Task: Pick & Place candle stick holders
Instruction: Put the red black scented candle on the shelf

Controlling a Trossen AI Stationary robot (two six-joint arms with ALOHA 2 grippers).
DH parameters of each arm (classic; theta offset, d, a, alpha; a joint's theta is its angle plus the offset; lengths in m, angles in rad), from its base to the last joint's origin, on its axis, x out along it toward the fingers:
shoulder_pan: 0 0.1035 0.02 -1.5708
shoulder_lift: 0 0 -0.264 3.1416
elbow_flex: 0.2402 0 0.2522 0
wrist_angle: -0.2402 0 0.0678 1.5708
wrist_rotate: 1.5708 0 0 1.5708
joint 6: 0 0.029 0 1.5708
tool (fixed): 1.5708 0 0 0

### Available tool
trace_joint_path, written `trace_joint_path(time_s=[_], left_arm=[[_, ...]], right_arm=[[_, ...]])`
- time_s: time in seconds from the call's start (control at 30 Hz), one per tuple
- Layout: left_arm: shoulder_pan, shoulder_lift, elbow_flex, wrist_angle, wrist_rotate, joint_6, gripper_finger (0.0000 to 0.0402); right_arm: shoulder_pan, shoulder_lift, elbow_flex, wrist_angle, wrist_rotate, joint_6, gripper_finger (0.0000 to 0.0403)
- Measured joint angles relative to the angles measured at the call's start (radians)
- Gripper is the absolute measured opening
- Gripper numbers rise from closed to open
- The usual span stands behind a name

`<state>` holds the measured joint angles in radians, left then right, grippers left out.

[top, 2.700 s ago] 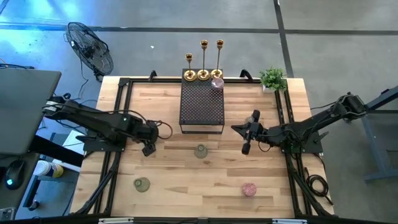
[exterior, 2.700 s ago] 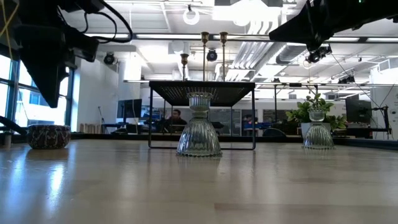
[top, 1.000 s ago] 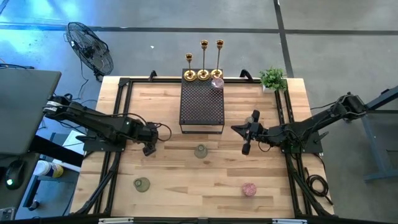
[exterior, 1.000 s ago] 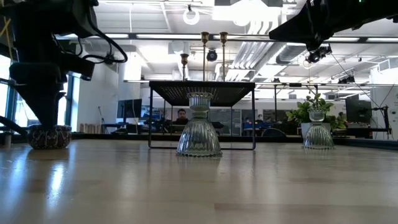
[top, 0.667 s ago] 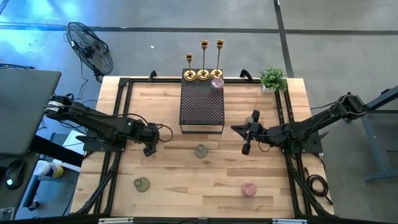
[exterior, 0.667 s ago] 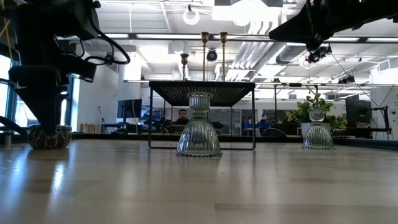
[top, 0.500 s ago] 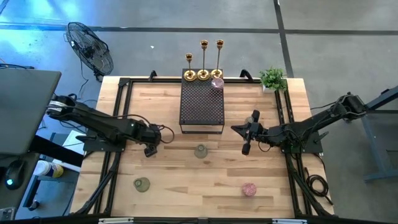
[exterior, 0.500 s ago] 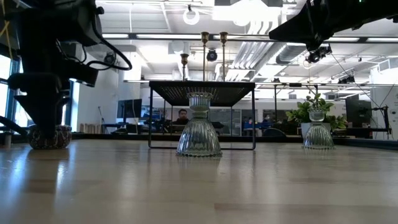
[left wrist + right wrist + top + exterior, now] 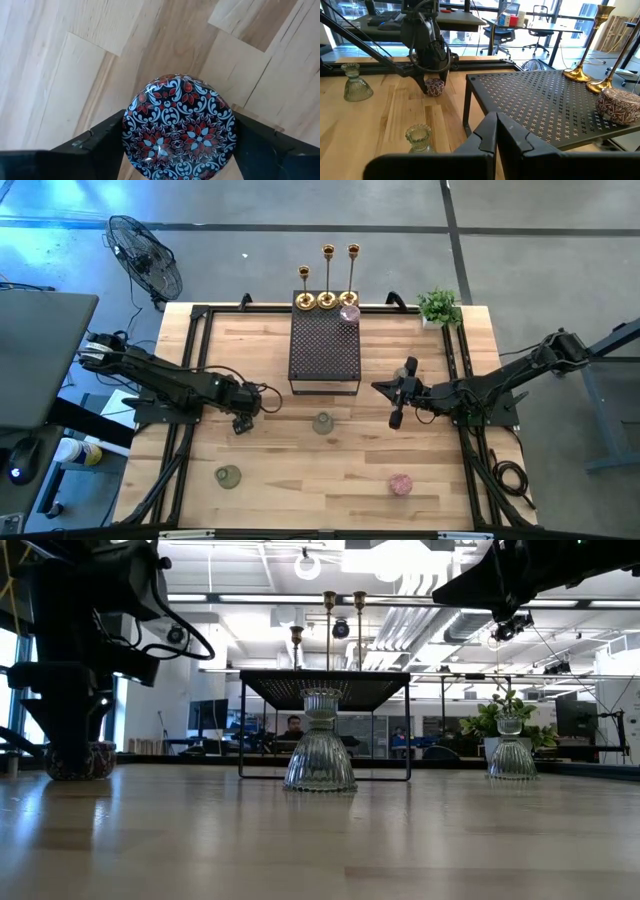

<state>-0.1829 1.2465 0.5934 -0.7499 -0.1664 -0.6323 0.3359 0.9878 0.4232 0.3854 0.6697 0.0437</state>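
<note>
A round cup holder with a dark red-and-blue flower pattern stands on its base on the left half of the table. My left gripper is down over it, one finger on each side. My right gripper hangs shut above the table's right half, holding nothing. Three gold candlesticks and another patterned cup stand on the far end of the black mesh stand. Two pale green glass cups and a pink one stand on the table. My left gripper holds the patterned cup by two opposite sides of its round wall, pinched between the two fingers. The fingers come from above, pointing steeply down. The cup stands upright with its base on the table.
A small potted plant stands at the far right corner. The black mesh stand fills the far middle of the table. A fan stands off the table at the far left. Bare wood lies between the cups along the near edge.
My left gripper has sunk down over the patterned cup until its fingers stand around the cup's wall. The cup has stayed in its place on the table. My right arm has kept still.
</note>
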Motion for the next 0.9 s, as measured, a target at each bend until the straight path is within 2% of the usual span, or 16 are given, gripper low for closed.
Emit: trace_joint_path(time_s=[0.2, 0.37, 0.53, 0.7, 0.9], left_arm=[[0.0, -0.015, 0.002, -0.019, 0.059, 0.0, 0.0297], [0.0, -0.045, 0.091, -0.14, 0.063, 0.016, 0.0289], [0.0, -0.083, 0.245, -0.253, 0.067, 0.052, 0.0289], [0.013, -0.085, 0.442, -0.291, -0.04, 0.12, 0.0289], [0.183, -0.011, 0.661, -0.276, -0.087, 0.291, 0.0289]], right_arm=[[0.0, 0.0, 0.0, 0.0, 0.0, 0.0, 0.0001], [0.0, 0.0, 0.0, 0.0, 0.0, 0.0, 0.0001], [0.0, 0.0, 0.0, -0.001, 0.0, 0.0, 0.0001], [0.0, 0.0, 0.0, -0.003, 0.0, 0.0, 0.0002], [0.0, 0.0, 0.0, -0.002, 0.0, 0.0, 0.0001]])
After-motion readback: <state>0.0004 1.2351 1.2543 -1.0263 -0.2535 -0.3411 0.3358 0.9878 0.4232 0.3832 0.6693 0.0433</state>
